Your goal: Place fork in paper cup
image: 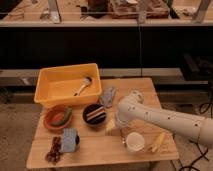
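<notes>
The paper cup [135,142] stands upright near the table's front edge, off-white and small. A thin greyish piece, the fork [122,137], lies on the wood right against the cup's left side. My gripper [115,125] hangs at the end of the white arm, pointing down at the table between the black bowl [94,114] and the cup, just above and left of the fork. The wrist hides all but one of its fingers.
A yellow bin [50,92] at the back left holds a light-handled utensil [82,86]. A reddish-brown bowl [57,118], a blue-grey packet [69,139] and dark red pieces [54,149] sit at the left. A grey pouch [107,96] and a yellow stick [157,142] lie nearby.
</notes>
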Tool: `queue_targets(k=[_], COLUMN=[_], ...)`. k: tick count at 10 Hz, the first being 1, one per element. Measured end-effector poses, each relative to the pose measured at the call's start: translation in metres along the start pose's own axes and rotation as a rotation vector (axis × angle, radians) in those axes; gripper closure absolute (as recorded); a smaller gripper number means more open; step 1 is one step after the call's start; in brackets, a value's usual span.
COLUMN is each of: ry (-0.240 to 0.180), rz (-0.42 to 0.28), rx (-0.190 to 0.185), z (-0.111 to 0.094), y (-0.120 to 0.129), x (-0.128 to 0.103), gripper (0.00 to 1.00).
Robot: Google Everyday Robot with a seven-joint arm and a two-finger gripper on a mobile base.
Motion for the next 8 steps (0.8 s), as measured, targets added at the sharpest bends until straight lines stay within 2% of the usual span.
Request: queue_targets(k=[3,4,7,8], ry=[-0.007,-0.006,-0.015,-0.003], rz=[-0.007,-0.007,-0.004,-0.011], rx=[-0.005,-0.007,0.001,-0.003], z=[0.0012,0.0008,-0.0015,-0.0045], y=[-0.0031,-0.0033,-0.0061,-0.0069], x=[-0.0019,-0.0019,-0.0046,0.0001], gripper=[0.56,0.61,0.62,0.62])
